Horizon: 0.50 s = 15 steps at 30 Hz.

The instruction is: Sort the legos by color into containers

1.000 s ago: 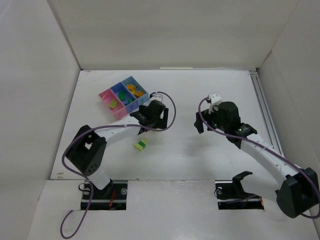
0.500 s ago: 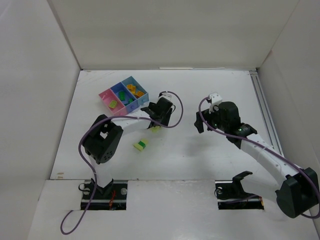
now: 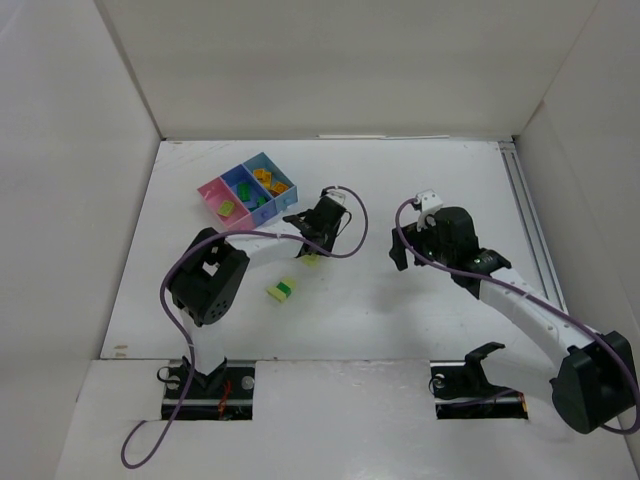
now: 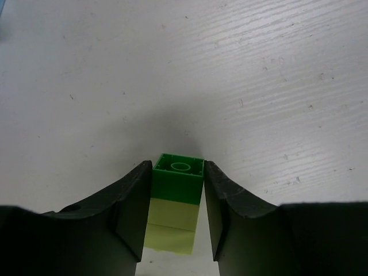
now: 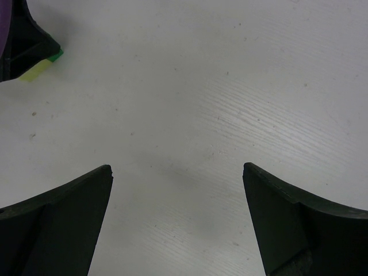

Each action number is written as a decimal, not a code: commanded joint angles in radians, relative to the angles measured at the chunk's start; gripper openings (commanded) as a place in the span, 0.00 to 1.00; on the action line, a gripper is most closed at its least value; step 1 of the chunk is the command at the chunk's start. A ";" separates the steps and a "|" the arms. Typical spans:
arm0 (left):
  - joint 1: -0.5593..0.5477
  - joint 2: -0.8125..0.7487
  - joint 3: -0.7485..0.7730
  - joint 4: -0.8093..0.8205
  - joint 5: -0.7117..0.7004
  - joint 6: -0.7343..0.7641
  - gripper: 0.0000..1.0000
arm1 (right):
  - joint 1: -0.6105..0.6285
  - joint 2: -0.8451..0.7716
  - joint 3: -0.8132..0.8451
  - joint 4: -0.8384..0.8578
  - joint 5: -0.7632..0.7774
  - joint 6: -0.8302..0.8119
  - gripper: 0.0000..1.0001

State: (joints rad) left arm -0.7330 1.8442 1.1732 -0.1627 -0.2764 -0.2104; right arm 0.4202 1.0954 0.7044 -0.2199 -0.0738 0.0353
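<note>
Left wrist view: left fingers (image 4: 129,213) pinch a green-and-yellow brick (image 4: 174,201); right wrist view: right fingers (image 5: 63,213) stand wide apart.

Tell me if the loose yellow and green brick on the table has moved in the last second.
No. The loose brick sits in the same spot relative to the bins, apart from the left gripper holding a second brick.

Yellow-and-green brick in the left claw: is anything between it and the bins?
Nothing visible. The brick, clamped in the left claw, has bare table up to the bins; the other brick lies aside.
</note>
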 commanded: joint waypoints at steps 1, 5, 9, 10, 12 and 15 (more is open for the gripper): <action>-0.002 -0.016 0.008 -0.011 0.020 -0.003 0.35 | 0.008 -0.002 0.003 0.031 0.016 0.012 1.00; -0.002 -0.025 0.008 -0.035 0.020 -0.029 0.32 | 0.008 -0.011 0.003 0.031 0.016 0.012 1.00; 0.021 -0.069 0.020 -0.069 0.061 -0.101 0.29 | 0.008 -0.023 0.003 0.031 0.000 0.002 1.00; 0.021 -0.080 0.052 -0.101 0.062 -0.124 0.29 | 0.008 -0.035 -0.008 0.042 -0.020 -0.011 1.00; 0.047 -0.111 0.081 -0.138 0.078 -0.229 0.25 | 0.008 -0.074 -0.008 0.053 -0.087 -0.053 1.00; 0.057 -0.170 0.141 -0.207 0.060 -0.405 0.31 | 0.008 -0.147 -0.031 0.099 -0.164 -0.123 1.00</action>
State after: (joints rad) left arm -0.6922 1.8091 1.2274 -0.2916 -0.2150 -0.4152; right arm 0.4202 1.0241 0.6804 -0.2073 -0.1398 -0.0132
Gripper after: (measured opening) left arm 0.341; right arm 0.995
